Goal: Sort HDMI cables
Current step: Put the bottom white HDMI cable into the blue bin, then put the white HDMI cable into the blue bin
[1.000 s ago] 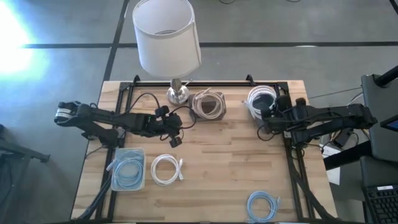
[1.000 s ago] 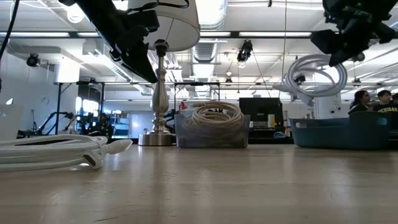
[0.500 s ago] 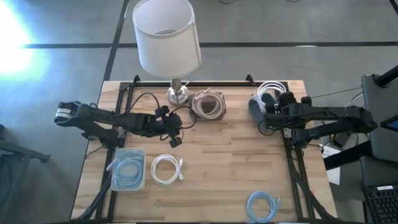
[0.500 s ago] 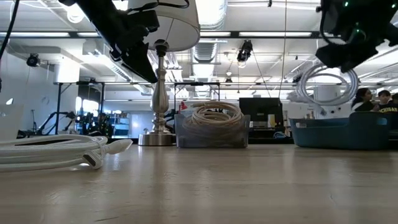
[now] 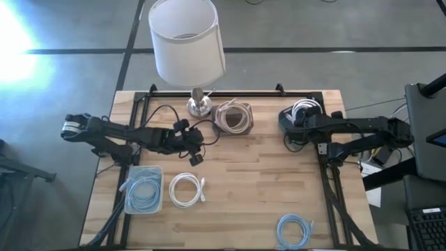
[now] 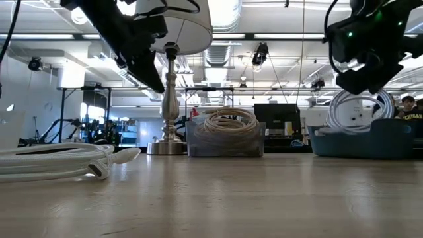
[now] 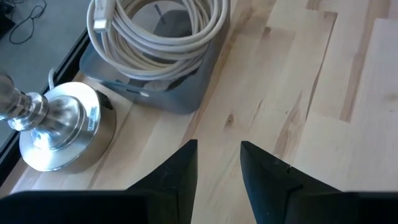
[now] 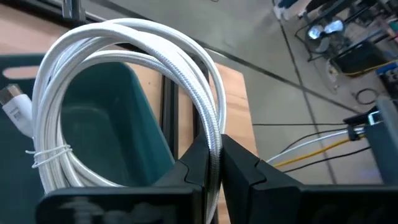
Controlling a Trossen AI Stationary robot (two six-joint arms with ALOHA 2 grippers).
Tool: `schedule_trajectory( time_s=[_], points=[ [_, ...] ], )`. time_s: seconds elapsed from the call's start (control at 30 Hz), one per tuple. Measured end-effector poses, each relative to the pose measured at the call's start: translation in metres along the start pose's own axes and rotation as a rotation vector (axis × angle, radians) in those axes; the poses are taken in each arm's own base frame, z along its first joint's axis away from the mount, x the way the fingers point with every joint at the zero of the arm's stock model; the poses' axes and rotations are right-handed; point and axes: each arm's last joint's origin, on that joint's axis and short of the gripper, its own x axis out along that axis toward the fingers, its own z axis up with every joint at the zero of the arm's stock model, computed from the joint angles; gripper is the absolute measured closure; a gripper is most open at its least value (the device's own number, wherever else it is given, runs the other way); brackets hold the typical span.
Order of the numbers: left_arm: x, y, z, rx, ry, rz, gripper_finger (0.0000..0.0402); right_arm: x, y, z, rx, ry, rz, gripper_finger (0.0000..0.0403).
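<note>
My right gripper (image 5: 301,120) (image 6: 360,63) (image 8: 210,163) is shut on a white HDMI cable coil (image 5: 305,106) (image 6: 357,109) above a dark teal bin (image 5: 287,122) (image 6: 357,140) (image 8: 93,124) at the table's far right corner. My left gripper (image 5: 196,155) (image 7: 219,168) hovers open over bare table near a beige coil (image 5: 233,116) (image 7: 155,28) lying in a grey bin. A light blue coil (image 5: 143,189) lies in a clear bin. A white coil (image 5: 187,189) (image 6: 53,162) and another light blue coil (image 5: 295,230) lie flat on the table. My right gripper pinches the white coil's bundled strands (image 8: 214,127) between its two fingers, which lie across the strands. The coil hangs below the gripper as an upright ring, and its lower part (image 6: 357,122) dips behind the teal bin's wall.
A lamp with a white shade (image 5: 187,40) stands on a metal base (image 5: 198,104) (image 7: 59,127) at the far edge, beside the grey bin. The table's middle (image 5: 258,174) is bare wood. People (image 6: 396,106) show in the room behind.
My right gripper has come down over the teal bin with the white coil and tipped. The coil, earlier hanging high and clear in the low view, now hangs lower with its bottom behind the bin's wall.
</note>
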Motion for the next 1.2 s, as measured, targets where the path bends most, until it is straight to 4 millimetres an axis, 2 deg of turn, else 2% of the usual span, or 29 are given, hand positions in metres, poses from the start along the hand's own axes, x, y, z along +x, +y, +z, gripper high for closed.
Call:
schedule_trajectory(
  time_s=[0.27,0.57,0.9,1.03,1.2],
  points=[
    [0.008,0.000,-0.014,0.008,0.028,0.008,0.0277,0.004,0.015,-0.002,-0.101,0.012,-0.054,0.0356],
    [0.008,-0.002,-0.011,-0.014,0.001,-0.023,0.0277,0.006,0.021,-0.004,-0.139,0.031,-0.072,0.0299],
    [0.005,-0.014,-0.016,0.131,0.085,-0.439,0.0277,-0.010,0.023,0.011,-0.091,0.034,0.008,0.0269],
    [0.009,-0.014,-0.027,0.169,0.126,-0.447,0.0277,-0.016,0.023,0.018,-0.077,0.027,0.033,0.0269],
    [0.017,-0.014,-0.059,0.199,0.257,-0.484,0.0278,-0.018,0.025,0.021,-0.063,0.024,0.051,0.0270]
  ],
)
